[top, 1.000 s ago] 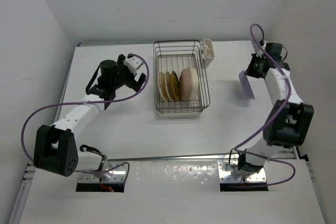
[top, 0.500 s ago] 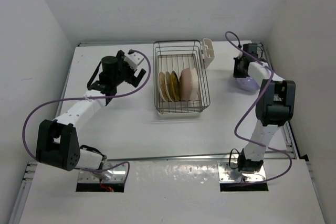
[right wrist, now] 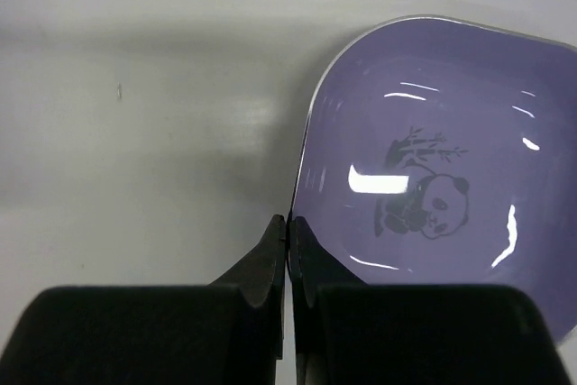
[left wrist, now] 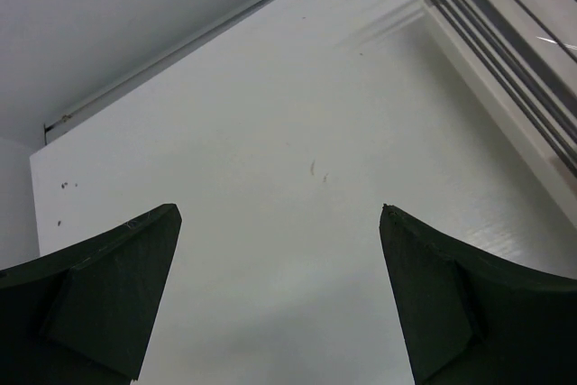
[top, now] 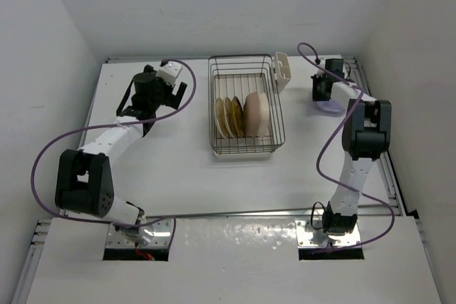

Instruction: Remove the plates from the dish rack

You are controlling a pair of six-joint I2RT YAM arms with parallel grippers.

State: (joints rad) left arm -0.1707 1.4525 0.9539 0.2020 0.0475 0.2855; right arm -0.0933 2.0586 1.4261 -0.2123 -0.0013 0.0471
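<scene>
Top external view: the dish rack (top: 246, 76) stands at the middle of the far half of the white table (top: 178, 169), with a white cutlery cup (top: 282, 70) on its far right corner. Four plates stand on edge between its prongs, from left to right a cream plate (top: 220, 117), two yellow-gold plates (top: 234, 115) and a larger pinkish-beige plate (top: 256, 114). The left gripper (top: 174, 90) is over bare table to the left of the rack and apart from it. The right gripper (top: 323, 95) is at the far right of the table, at a lavender plate (top: 329, 108) that is well clear of the rack. Left wrist view: the left gripper (left wrist: 279, 211) is spread wide and holds nothing, with only table between its dark fingers (left wrist: 99, 286). A corner of the rack's wire frame (left wrist: 505, 38) shows at upper right. Right wrist view: the right gripper (right wrist: 288, 219) is pinched tight on the left rim of the lavender plate (right wrist: 433, 132), a rounded-square dish with a panda drawing (right wrist: 424, 197) in its well. It is held just above the table (right wrist: 135, 132).
</scene>
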